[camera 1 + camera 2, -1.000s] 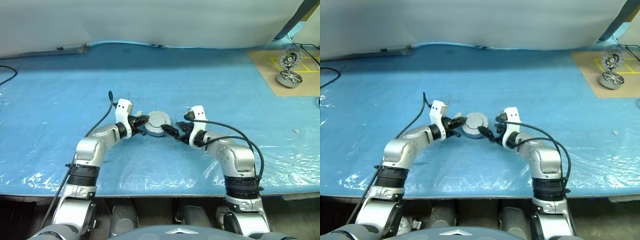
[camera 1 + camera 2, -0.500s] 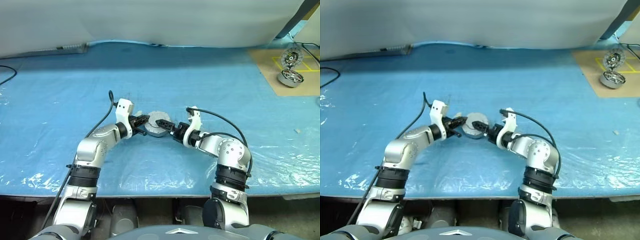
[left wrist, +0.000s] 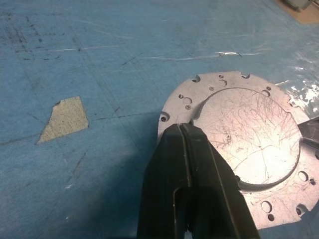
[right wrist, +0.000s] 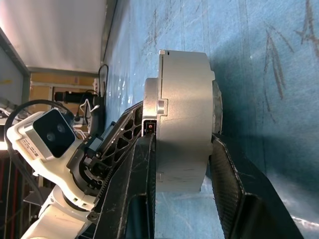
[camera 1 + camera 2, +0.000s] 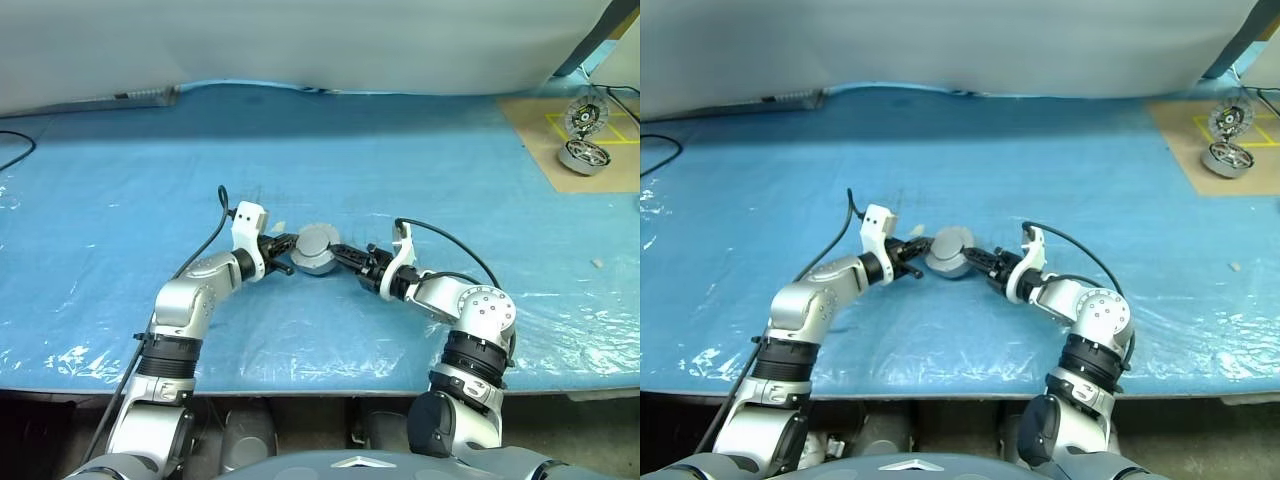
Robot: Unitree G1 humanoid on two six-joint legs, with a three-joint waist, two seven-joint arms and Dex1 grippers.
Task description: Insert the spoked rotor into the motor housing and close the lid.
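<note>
The motor housing (image 4: pixel 182 99) stands near the middle of the blue table with the grey lid (image 3: pixel 249 144) lying flat on top of it. From the right, my right gripper (image 5: pixel 337 251) is turned on its side. One of its fingers (image 4: pixel 148 169) lies on the lid's face and the other against the housing's underside, so it is shut on the housing. My left gripper (image 3: pixel 182 130) comes in from the left, shut, with its tips resting on the lid's rim. The spoked rotor is hidden.
A second silver motor drum (image 5: pixel 582 156) with an upright spoked disc (image 5: pixel 578 113) sits on a brown board at the far right. A black cable (image 5: pixel 14 150) lies at the far left. A tan tear (image 3: pixel 65 118) shows in the blue cover beside the housing.
My right gripper has rolled onto its side and its fingers have closed from wide open onto the housing, with the elbow swinging outward. The left arm and the housing have stayed put.
</note>
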